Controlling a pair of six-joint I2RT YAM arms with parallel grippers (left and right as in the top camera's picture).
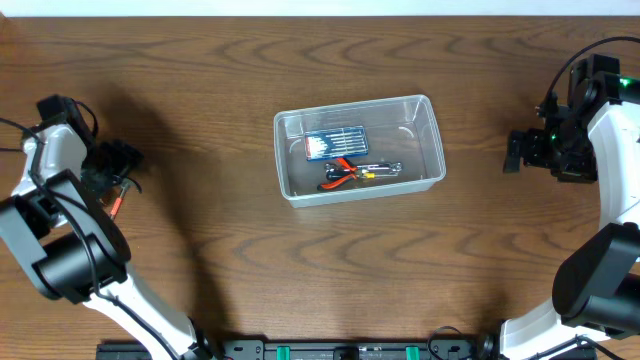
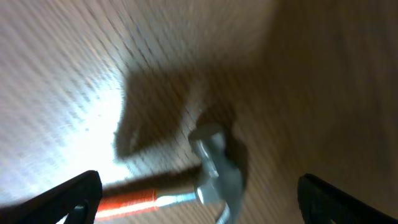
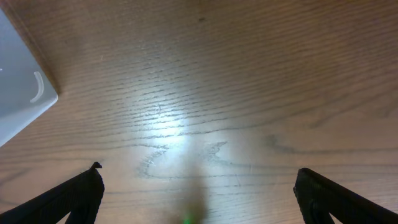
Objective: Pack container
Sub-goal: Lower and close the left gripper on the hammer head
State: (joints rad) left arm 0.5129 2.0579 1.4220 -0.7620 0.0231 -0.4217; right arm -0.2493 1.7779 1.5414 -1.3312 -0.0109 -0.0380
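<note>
I see both jaws spread: left gripper (image 2: 199,179) over what looks, through blur, like one hammer (image 2: 214,168), right gripper (image 3: 198,171) holding nothing, one container (image 1: 412,145) between them carrying one blue case (image 1: 335,144) and one pliers (image 1: 352,172).

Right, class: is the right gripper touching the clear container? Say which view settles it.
Apart. The overhead view shows bare table between the right gripper and the container; the right wrist view shows the same gap.

The grey-headed, orange-handled hammer (image 2: 214,171) was blurred, its claw cut off by the bottom edge; the clear plastic rectangular container (image 3: 18,93) ran off the left edge.
</note>
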